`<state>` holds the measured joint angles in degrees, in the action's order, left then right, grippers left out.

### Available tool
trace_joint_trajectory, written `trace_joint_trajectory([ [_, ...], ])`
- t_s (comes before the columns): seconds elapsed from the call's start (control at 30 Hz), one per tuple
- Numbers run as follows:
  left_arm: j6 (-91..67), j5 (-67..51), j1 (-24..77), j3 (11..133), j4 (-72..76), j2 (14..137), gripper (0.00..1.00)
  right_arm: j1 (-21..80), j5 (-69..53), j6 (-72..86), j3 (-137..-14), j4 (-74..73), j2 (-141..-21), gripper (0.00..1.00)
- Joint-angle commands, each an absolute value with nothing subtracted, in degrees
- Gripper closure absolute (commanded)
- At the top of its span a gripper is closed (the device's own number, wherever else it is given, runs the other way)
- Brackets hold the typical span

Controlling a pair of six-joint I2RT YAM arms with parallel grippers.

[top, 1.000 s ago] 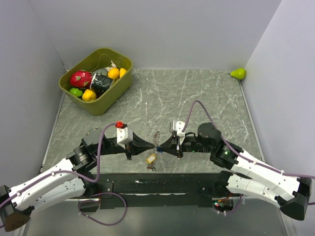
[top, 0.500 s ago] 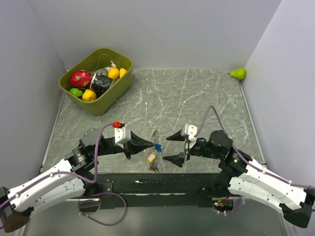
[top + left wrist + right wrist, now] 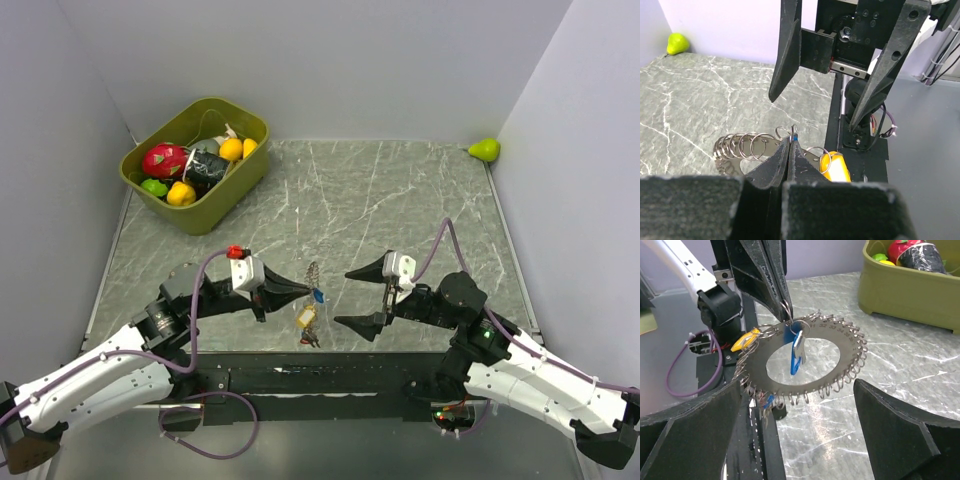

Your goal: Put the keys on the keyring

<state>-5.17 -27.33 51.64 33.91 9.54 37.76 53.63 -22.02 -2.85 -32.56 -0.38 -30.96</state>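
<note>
The keyring (image 3: pixel 840 371) is a flat metal disc edged with many small split rings, hanging upright above the table's near edge. My left gripper (image 3: pixel 311 289) is shut on one small ring at its top (image 3: pixel 791 142). A blue key (image 3: pixel 797 352) dangles from that ring across the disc's hole. A yellow key (image 3: pixel 745 341) hangs at the disc's side, and more small keys (image 3: pixel 767 401) cluster at its bottom. My right gripper (image 3: pixel 343 297) stands wide open a little to the right of the keyring, with nothing between its fingers (image 3: pixel 905 425).
An olive bin (image 3: pixel 243 128) of fruit toys stands at the back left. A green pear (image 3: pixel 485 150) lies in the back right corner. The black mounting plate (image 3: pixel 340 372) runs along the near edge, right under the keyring.
My right gripper has opened and drawn back to the right, away from the keyring. The blue key now hangs free from the ring. The left gripper has stayed shut and nearly still.
</note>
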Motion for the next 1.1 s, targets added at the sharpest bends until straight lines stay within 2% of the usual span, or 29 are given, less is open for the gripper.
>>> trace_joint_trajectory([
  [0.0,-4.5,-25.5,51.8,33.6,14.1,38.4,0.99,53.6,-20.6,-2.4,-32.7,2.5,-30.8,0.0],
  [0.43,-2.8,-21.8,51.2,37.7,21.3,55.5,0.99,53.6,-19.5,-1.4,-32.2,2.9,-31.5,0.0],
  [0.87,-5.1,-15.5,48.3,48.8,36.7,73.4,0.99,53.6,-15.6,-1.2,-31.7,0.4,-26.0,0.0],
  [1.07,-7.7,-11.0,46.8,48.7,48.7,82.3,0.99,53.6,-15.3,-1.0,-32.7,-2.3,-25.6,0.0],
])
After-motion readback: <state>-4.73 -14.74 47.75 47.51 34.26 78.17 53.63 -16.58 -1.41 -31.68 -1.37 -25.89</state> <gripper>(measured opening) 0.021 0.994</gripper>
